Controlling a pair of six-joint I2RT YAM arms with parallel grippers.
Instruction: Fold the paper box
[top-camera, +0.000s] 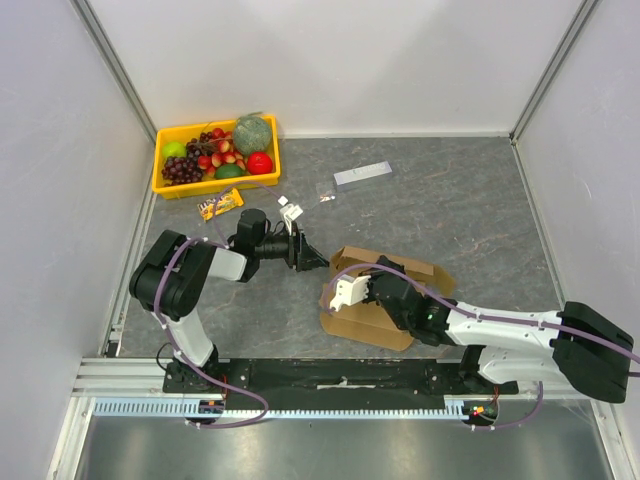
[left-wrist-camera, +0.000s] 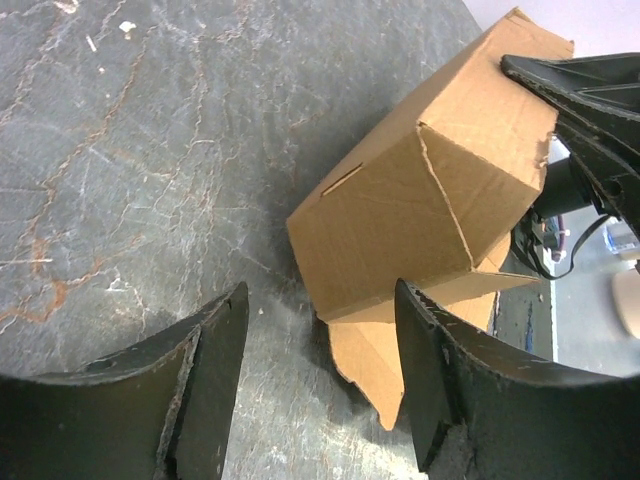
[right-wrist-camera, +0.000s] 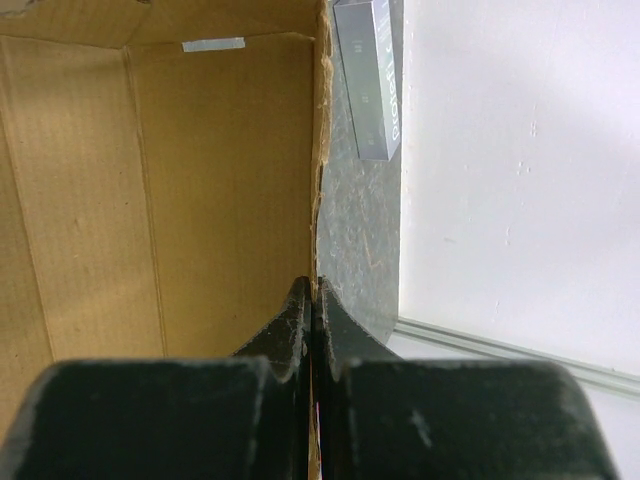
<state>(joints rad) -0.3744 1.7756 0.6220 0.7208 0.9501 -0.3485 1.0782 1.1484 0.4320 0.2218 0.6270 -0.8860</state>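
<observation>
Your left gripper (left-wrist-camera: 320, 300) stands wide; the plain brown cardboard box (left-wrist-camera: 420, 200) lies just ahead, long axis along the table's (top-camera: 450, 200) near edge. The right gripper (right-wrist-camera: 312, 300) pinches its wall.

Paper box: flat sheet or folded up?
Partly folded: the paper box has walls standing up, one flap loose underneath; right hand pinches a wall edge.
</observation>
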